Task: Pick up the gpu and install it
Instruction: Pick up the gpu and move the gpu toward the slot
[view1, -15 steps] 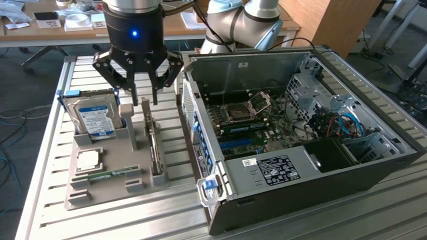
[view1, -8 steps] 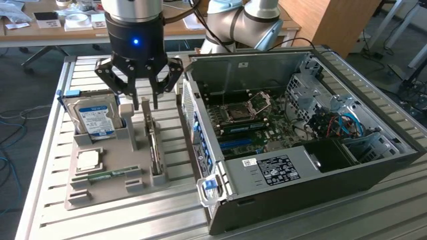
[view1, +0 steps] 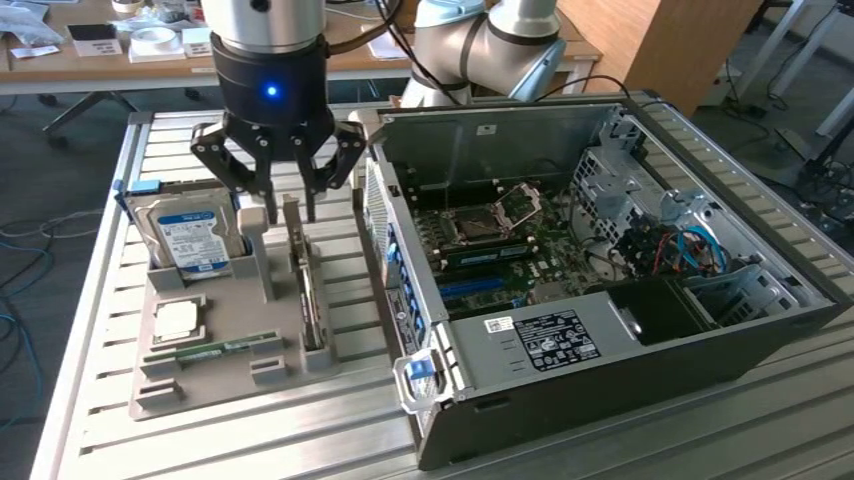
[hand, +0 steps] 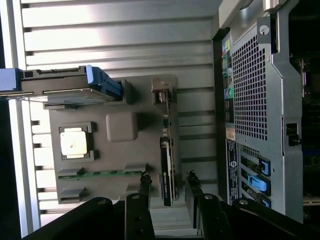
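Note:
The gpu (view1: 311, 300) stands on edge in a slot of the grey parts tray (view1: 200, 390), a thin dark card with a pale bracket at its far end. My gripper (view1: 283, 195) hangs open above the card's middle. In the wrist view the gpu (hand: 167, 165) runs lengthwise between the two dark fingertips (hand: 145, 182), which straddle its line without touching it. The gripper (hand: 168, 184) holds nothing.
The tray (hand: 120, 100) also carries an upright blue-labelled hard drive (view1: 191, 238), a CPU (view1: 178, 320) and a green RAM stick (view1: 214, 350). The open PC case (view1: 601, 260) with its motherboard (view1: 501, 240) lies close on the exterior view's right, its rear panel (hand: 255, 100) beside the tray.

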